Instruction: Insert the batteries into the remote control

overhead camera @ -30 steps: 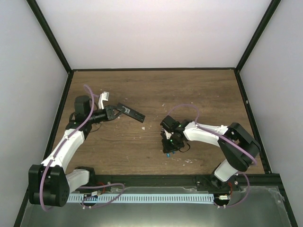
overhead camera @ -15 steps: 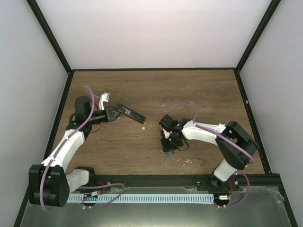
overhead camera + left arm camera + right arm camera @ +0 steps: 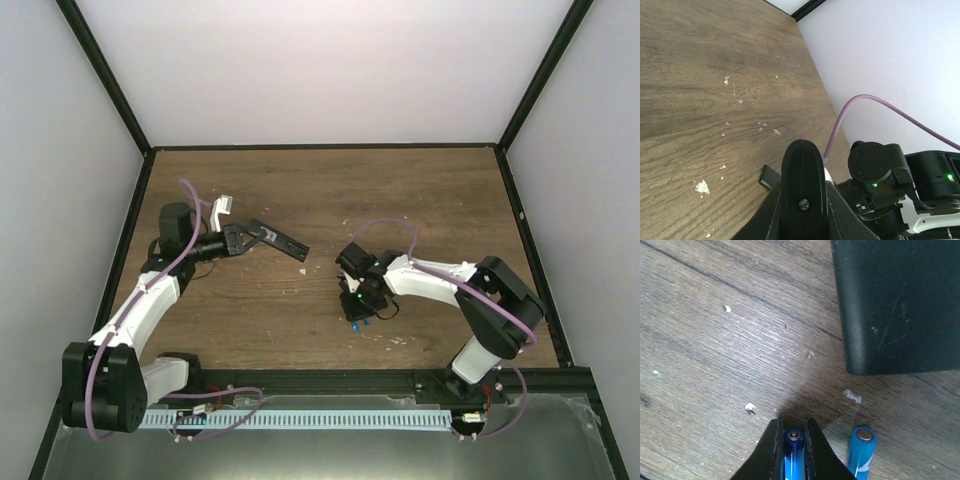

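In the top view my left gripper (image 3: pixel 241 240) is shut on one end of the remote control (image 3: pixel 281 241), a slim black bar held above the table's left half and pointing right. From the left wrist, the remote control (image 3: pixel 802 175) fills the gap between both fingers, seen end-on. My right gripper (image 3: pixel 356 311) is down at the table centre. In the right wrist view it (image 3: pixel 794 440) is shut on one blue battery (image 3: pixel 794 452), with both fingers pressed against its sides. The other battery (image 3: pixel 861 450) lies on the wood just to the right, untouched.
A flat black slab (image 3: pixel 892 305) lies on the wood close beyond the batteries; it also shows as a small black piece (image 3: pixel 770 176) from the left wrist. White flecks dot the wooden table (image 3: pixel 420 200). Black frame rails (image 3: pixel 320 147) border it.
My right gripper's fingers have come together onto the blue battery. The left arm has held the remote nearly still.
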### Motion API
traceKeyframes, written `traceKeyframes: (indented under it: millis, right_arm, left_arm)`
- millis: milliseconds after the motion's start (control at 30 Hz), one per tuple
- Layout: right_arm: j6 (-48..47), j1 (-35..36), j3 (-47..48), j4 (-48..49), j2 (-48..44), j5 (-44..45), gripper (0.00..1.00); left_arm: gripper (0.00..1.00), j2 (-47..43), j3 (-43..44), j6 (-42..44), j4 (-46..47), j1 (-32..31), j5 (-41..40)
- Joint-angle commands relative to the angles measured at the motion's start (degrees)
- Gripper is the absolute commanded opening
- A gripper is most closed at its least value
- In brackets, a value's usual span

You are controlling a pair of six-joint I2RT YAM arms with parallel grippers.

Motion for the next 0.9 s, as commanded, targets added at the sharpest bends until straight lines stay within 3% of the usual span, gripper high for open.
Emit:
traceKeyframes:
  millis: [0,533,867]
  right_arm:
    - [-1.4,0.7,1.2,-1.5,-0.7,1.9,0.04]
    - [-12.2,0.0,12.0,5.2,-16.1,0.3,0.01]
    - [-24.7,-0.2,16.5,13.9,-20.0,-9.3,0.01]
  left_arm:
    - [0.0,0.6,-0.2,-0.8,2.6,-0.2,2.6]
    - [0.0,2.9,-0.9,0.4,0.8,-0.2,9.5]
    - [0.0,5.5,1.1,2.1,-1.0,-0.3,20.6]
